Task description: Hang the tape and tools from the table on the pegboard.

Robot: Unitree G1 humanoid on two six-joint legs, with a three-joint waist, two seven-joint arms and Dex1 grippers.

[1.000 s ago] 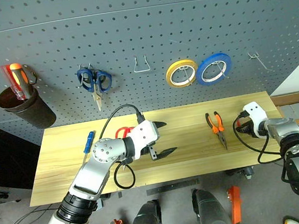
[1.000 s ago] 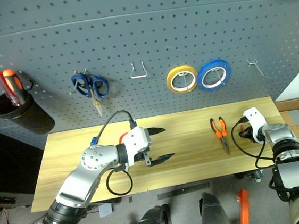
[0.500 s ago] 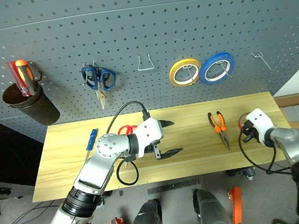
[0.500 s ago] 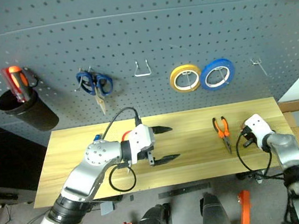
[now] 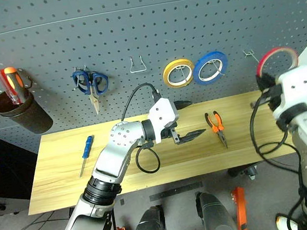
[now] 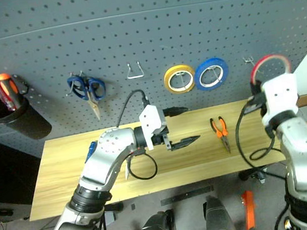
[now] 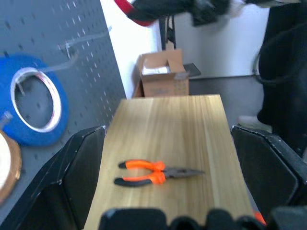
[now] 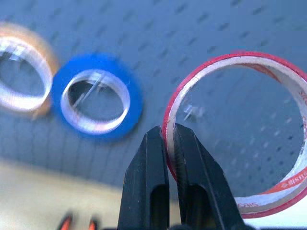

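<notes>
Thin red tape (image 8: 240, 129) ring, whitish inside; right gripper (image 8: 169, 143) pinches rim; left gripper (image 5: 190, 121) wide, empty.

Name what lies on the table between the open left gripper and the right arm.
Only the orange-handled pliers lie between the left gripper and the right arm, on the table, seen in the left eye view.

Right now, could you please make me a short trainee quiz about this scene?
1. True or false: the right gripper is shut on the red tape.
2. Which tool lies on the table nearest the open left gripper: A pliers, B screwdriver, C blue scissors?
3. Fill in: the yellow roll and blue roll hang on the ____.

Key: 1 true; 2 A; 3 pegboard.
</notes>
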